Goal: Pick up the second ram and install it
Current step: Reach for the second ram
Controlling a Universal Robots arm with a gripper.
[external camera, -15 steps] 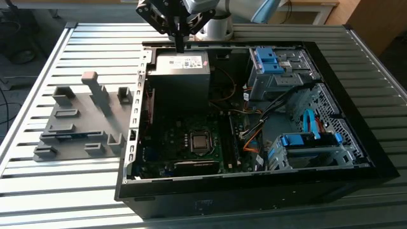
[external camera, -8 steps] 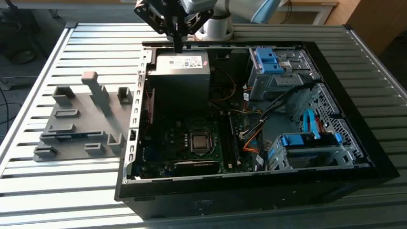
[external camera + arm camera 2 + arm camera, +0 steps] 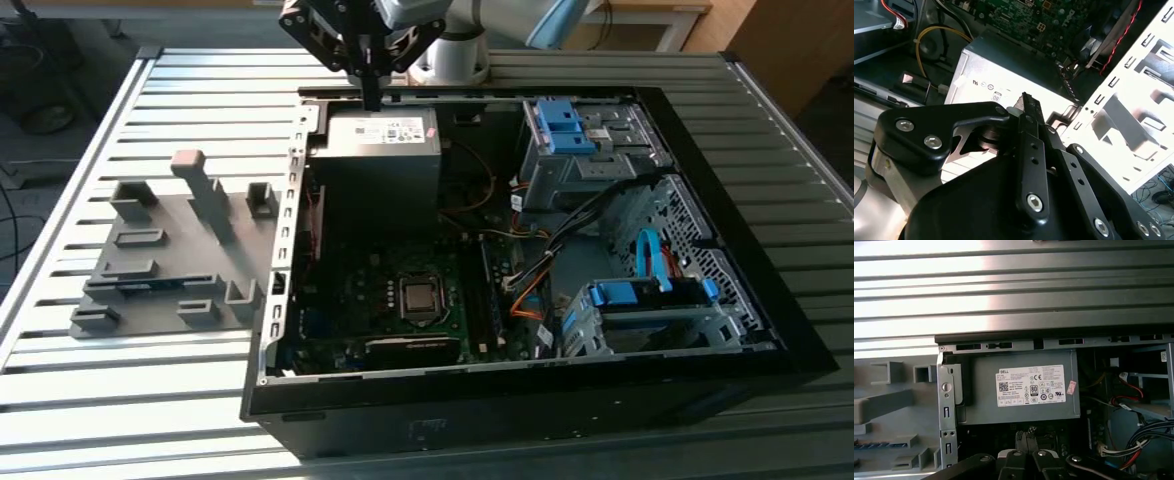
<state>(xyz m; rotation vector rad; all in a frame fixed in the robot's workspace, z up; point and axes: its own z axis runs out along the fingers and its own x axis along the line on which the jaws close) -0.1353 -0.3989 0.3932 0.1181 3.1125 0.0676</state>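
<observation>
My gripper [image 3: 370, 95] hangs over the back edge of the open computer case [image 3: 694, 150], just above the power supply [image 3: 380, 150]. Its black fingers stand together at the tips in both wrist views, gripper [image 3: 1024, 100] and gripper [image 3: 1026, 436], with nothing visibly held between them. In the first wrist view a thin blue strip with dark chips [image 3: 876, 445], which looks like the second ram, lies in a slot of the gray holder [image 3: 884, 425], well off to the side of my gripper. The motherboard [image 3: 400, 300] lies in the case floor in front of the power supply.
The gray holder plate [image 3: 160, 300] with upright blocks sits on the slatted table [image 3: 107, 400] at the exterior view's left of the case. Blue drive-bay latches [image 3: 567, 125] and loose cables [image 3: 534, 270] fill the case's right half. The case's metal wall [image 3: 946, 405] stands between holder and power supply.
</observation>
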